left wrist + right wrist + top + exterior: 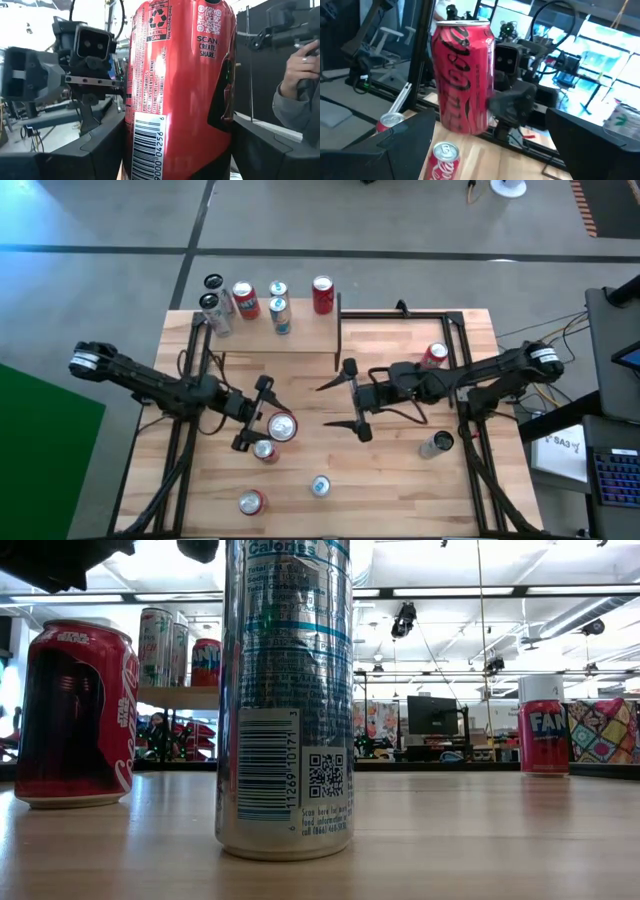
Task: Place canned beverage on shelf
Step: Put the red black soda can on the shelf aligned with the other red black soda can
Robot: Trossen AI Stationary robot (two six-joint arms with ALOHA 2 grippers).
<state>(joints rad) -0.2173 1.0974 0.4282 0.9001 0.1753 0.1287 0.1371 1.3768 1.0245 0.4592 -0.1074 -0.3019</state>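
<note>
Standing on the shelf [300, 332], a light wooden board at the table's far edge: six cans — two slim silver [213, 308], one red-and-white [245, 299], two pale blue [279, 308], one red [322, 294]. That portion of the stocking looks complete. Item in hand: red can [281, 427], upright between the fingers of the left gripper [257, 414], jaws clamped on its sides; the right wrist view shows its base clear of the wood, so it appears lifted, near the table's middle and well short of the shelf. Right gripper [338, 404]: fingers spread wide, empty, facing the held can across a gap. Remaining on the wooden table [400, 470]: small red can [264, 449], red can [251, 501], blue-topped can [320, 485], silver can [437, 444], red can [434, 355] by the right frame. Outstanding: carry and set down.
</note>
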